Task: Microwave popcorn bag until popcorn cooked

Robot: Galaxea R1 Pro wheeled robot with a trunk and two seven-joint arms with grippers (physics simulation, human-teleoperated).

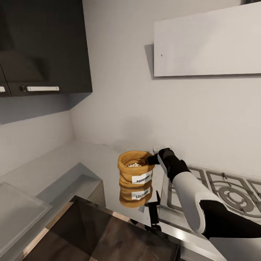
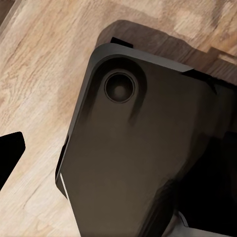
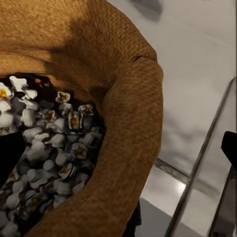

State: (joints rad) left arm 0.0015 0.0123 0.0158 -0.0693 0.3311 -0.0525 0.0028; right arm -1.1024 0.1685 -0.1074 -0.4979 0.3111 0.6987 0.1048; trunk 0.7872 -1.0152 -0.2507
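Note:
The tan popcorn bag (image 1: 135, 170) stands upright on the glossy grey countertop (image 1: 90, 156), its white label facing me and its mirror image just below it. Whitish popcorn (image 3: 49, 153) fills the bag. My right gripper (image 1: 152, 158) is at the bag's right rim. In the right wrist view the right gripper (image 3: 121, 148) is open and straddles the rolled rim (image 3: 133, 133), with one finger over the popcorn and the other outside the bag. The left gripper (image 2: 118, 158) hangs over my dark base and the wooden floor, one black fingertip (image 2: 10, 153) at the picture's edge. The microwave is out of view.
A steel gas hob (image 1: 224, 192) with grates lies directly right of the bag, under my right forearm. A dark wall cabinet (image 1: 43, 47) hangs at upper left and a white one (image 1: 206, 43) at upper right. The counter's front edge (image 1: 108, 214) runs diagonally below the bag.

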